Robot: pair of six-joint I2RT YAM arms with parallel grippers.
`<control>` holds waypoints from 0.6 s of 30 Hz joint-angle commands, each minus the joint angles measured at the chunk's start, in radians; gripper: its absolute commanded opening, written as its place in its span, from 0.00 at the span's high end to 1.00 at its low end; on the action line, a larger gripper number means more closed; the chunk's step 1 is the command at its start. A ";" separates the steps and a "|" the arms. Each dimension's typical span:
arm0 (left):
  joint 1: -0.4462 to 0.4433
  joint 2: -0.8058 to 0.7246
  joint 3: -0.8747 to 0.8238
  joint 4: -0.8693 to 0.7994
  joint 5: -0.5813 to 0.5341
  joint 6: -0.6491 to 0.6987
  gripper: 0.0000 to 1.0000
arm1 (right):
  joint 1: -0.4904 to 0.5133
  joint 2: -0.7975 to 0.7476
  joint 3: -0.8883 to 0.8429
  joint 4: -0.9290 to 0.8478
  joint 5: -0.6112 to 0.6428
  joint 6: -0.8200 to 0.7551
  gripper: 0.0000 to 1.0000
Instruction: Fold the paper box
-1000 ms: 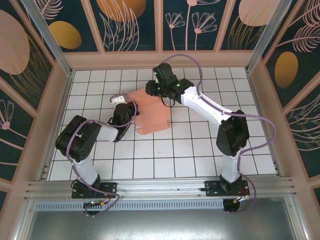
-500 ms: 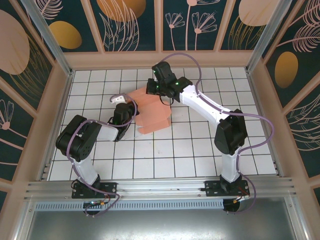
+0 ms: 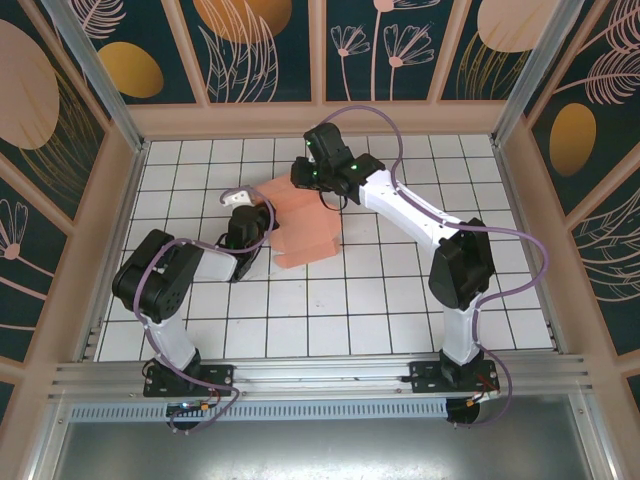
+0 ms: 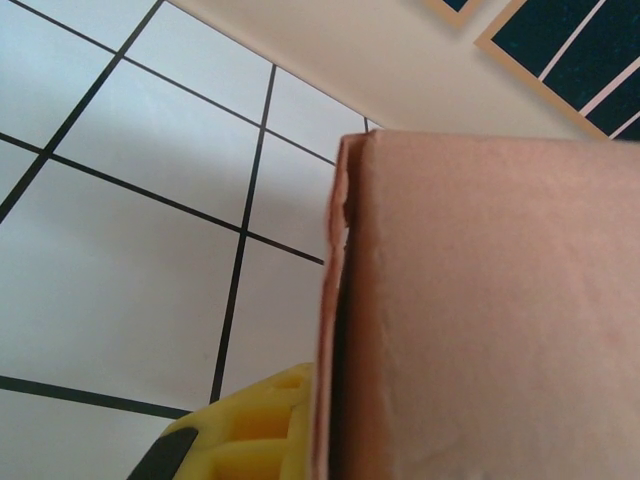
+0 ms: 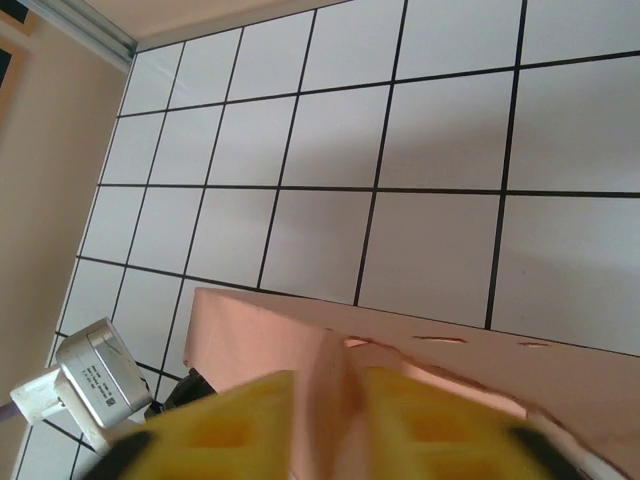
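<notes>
White grid table (image 3: 400,300): left end effector (image 3: 265,228) clenched on paper box (image 3: 305,232) wall; right end effector (image 5: 335,420) straddles flap (image 5: 330,365), grip unclear.

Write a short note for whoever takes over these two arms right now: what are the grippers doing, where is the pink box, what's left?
The left gripper is shut on the left side of the paper box.
The right gripper sits astride an upright flap at the box's far edge; pinching or not, I cannot tell.
The box lies mid-table, between both arms.
Done: it is partly folded, with sides raised.
Left: probably tucking the last flaps and closing it.
</notes>
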 commanded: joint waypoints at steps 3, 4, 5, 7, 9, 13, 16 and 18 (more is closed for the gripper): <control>-0.002 0.024 0.031 -0.005 0.024 0.000 1.00 | 0.012 -0.144 -0.100 0.092 0.079 -0.080 0.45; -0.002 0.022 0.035 -0.014 0.029 0.001 1.00 | 0.011 -0.187 -0.144 0.131 0.094 -0.098 0.44; -0.002 0.019 0.039 -0.025 0.035 0.004 1.00 | 0.008 -0.242 -0.205 0.182 0.121 -0.116 0.44; -0.003 0.017 0.053 -0.054 0.048 0.015 1.00 | -0.002 -0.325 -0.295 0.251 0.160 -0.158 0.44; -0.003 0.014 0.060 -0.069 0.068 0.023 1.00 | -0.033 -0.409 -0.396 0.314 0.148 -0.207 0.44; -0.003 0.001 0.063 -0.084 0.119 0.056 1.00 | -0.170 -0.512 -0.535 0.370 -0.012 -0.195 0.46; -0.003 -0.017 0.066 -0.094 0.169 0.087 1.00 | -0.268 -0.532 -0.581 0.370 -0.112 -0.228 0.51; -0.002 -0.025 0.077 -0.111 0.204 0.106 1.00 | -0.304 -0.528 -0.596 0.364 -0.180 -0.275 0.57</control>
